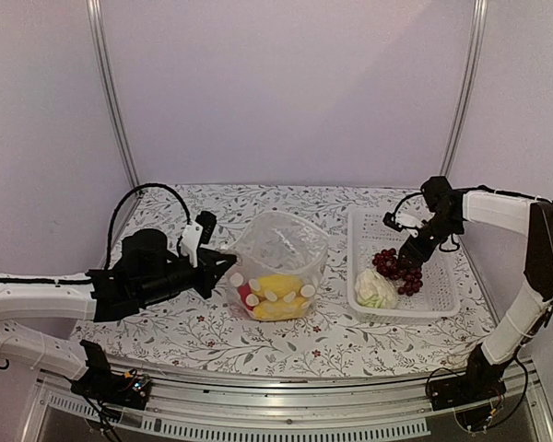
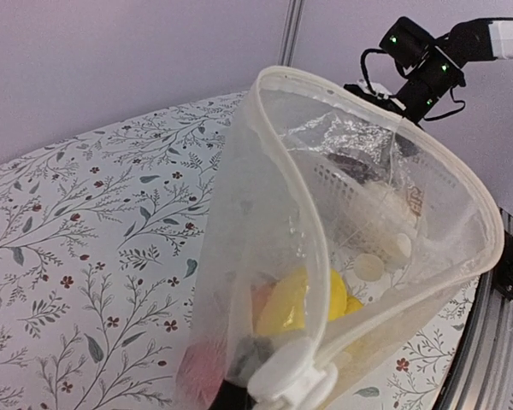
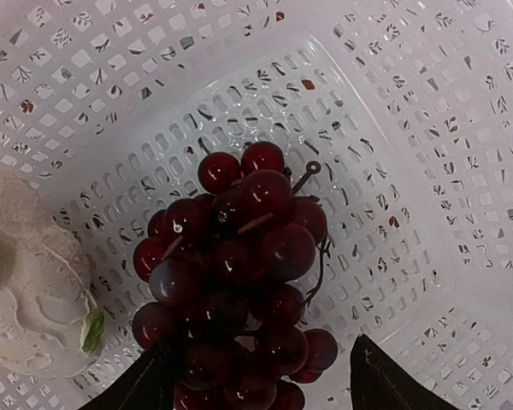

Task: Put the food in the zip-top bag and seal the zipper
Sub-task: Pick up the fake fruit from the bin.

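Left arm (image 1: 37, 299): stretched low and nearly level, reaching toward the zip-top bag (image 1: 281, 241) from its left.
Left gripper (image 1: 223, 269): jaws closed tight on the bag's left rim, at its mouth.
Right arm (image 1: 502, 210): raised well to the right of the bag, elbow high, forearm angled back toward the bag, wrist bent downward.
Right gripper (image 1: 413, 250): right of the bag, pointing down, fingers (image 3: 385, 384) spread apart.
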Robot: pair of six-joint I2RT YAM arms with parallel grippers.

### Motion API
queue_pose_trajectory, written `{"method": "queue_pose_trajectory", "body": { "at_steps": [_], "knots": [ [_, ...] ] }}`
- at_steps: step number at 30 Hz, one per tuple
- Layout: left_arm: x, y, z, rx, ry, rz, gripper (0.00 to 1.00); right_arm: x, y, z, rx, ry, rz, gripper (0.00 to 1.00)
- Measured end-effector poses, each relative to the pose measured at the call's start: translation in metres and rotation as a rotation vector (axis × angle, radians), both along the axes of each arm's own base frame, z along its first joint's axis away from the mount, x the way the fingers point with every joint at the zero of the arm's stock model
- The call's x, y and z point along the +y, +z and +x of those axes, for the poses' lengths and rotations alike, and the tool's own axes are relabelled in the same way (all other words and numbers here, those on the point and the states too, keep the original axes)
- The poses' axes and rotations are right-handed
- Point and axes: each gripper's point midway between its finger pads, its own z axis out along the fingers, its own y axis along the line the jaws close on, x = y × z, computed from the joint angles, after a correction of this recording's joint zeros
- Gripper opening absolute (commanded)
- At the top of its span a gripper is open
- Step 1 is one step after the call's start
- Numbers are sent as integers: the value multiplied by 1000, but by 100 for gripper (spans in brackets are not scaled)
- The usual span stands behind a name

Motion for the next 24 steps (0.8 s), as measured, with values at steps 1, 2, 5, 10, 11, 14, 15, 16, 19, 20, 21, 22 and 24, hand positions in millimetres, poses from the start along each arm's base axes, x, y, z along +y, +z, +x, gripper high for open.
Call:
{"method": "queue_pose_trajectory", "body": {
  "at_steps": [1,2,5,10,11,14,15,16,19,20,21,22,24],
  "knots": [
    [0,0,0,0,0,0,0,0,-2,1,0,-1,-3,67],
    [-1,0,1,0,0,1,0,-1,-5,2,3,-3,-8,66],
    [-1,1,1,0,0,0,0,-3,-13,5,10,-9,-24,66],
    [-3,0,2,4,-4,4,0,-4,-21,3,28,-14,-30,52],
    [-3,0,2,4,-4,4,0,-5,-22,3,30,-20,-32,49],
    [-3,0,2,4,-4,4,0,-5,-23,4,27,-22,-35,37],
    [-3,0,2,4,-4,3,0,-6,-23,4,26,-27,-36,33],
    [-3,0,2,4,-4,4,0,-6,-23,5,24,-30,-36,29],
    [-3,0,2,4,-4,4,0,-7,-23,6,18,-43,-42,22],
    [-3,0,2,4,-4,4,0,-8,-22,7,16,-48,-43,20],
    [-3,0,2,4,-4,4,0,-8,-21,7,14,-49,-44,18],
    [-3,0,2,4,-4,4,0,-8,-19,7,10,-52,-45,16],
    [-3,0,2,4,-4,4,0,-9,-12,7,-4,-59,-42,14]
  ]
}}
